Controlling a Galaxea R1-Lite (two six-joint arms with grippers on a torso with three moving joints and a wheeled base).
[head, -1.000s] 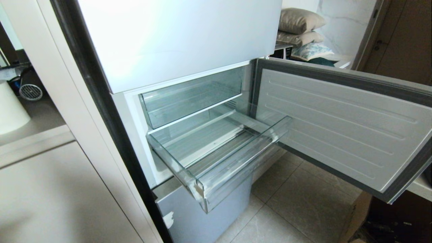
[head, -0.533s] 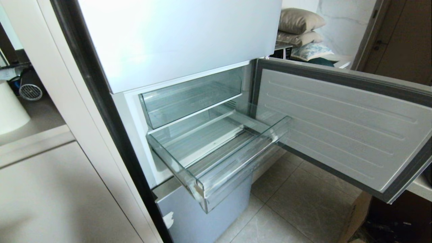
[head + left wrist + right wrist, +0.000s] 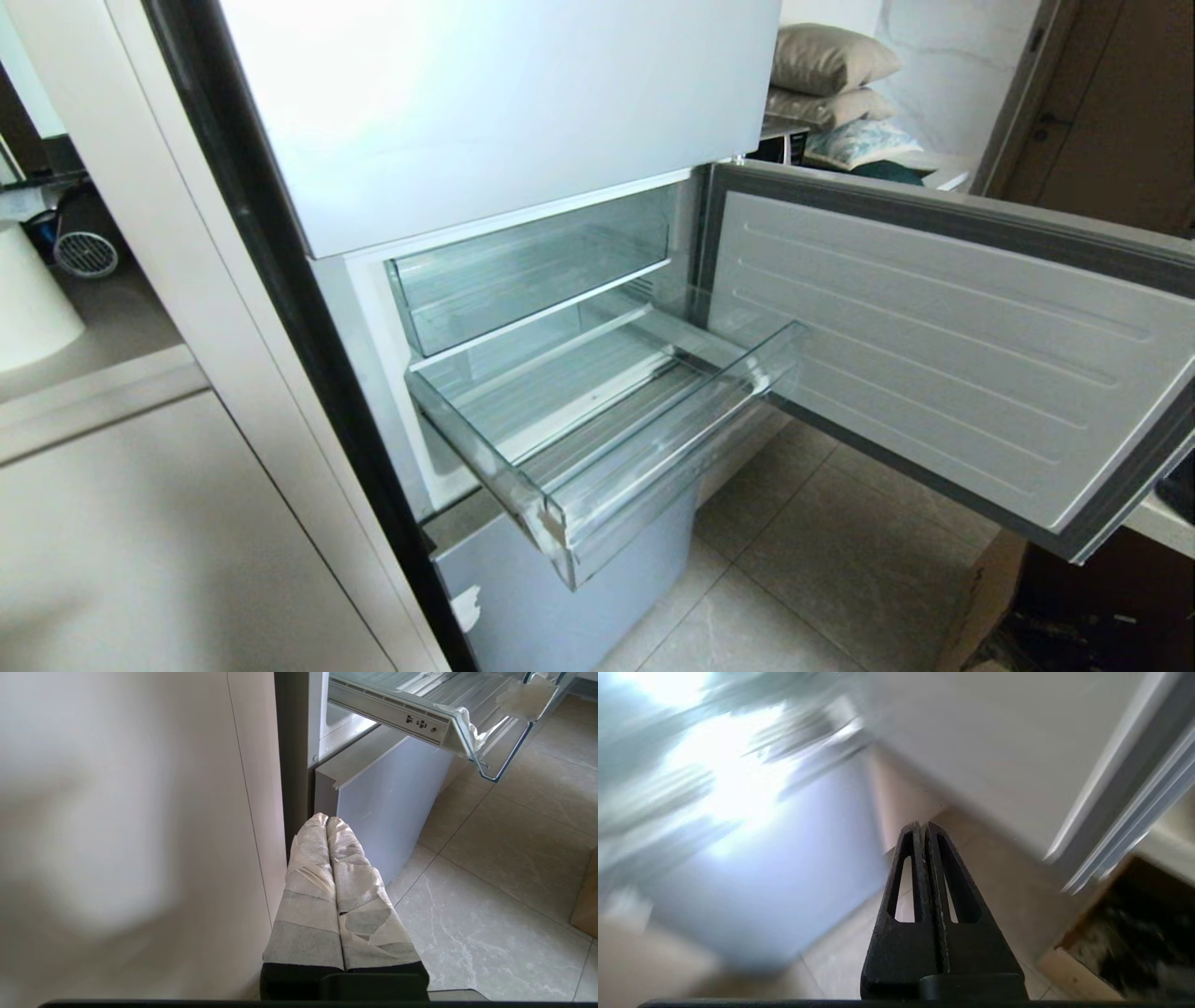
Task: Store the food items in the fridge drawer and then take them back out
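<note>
Fridge drawer (image 3: 597,420): pulled out below the shelf, clear, no food visible inside.
Left hand (image 3: 327,820): clenched, taped, low beside the fridge.
Right hand (image 3: 923,826): clenched on nothing; surroundings smeared, unreadable.

the fridge drawer (image 3: 597,411), a wide shallow clear-plastic bin with a thick rounded front lip, stands pulled out below the upper clear bin (image 3: 527,271), level, nothing lying inside.
</note>
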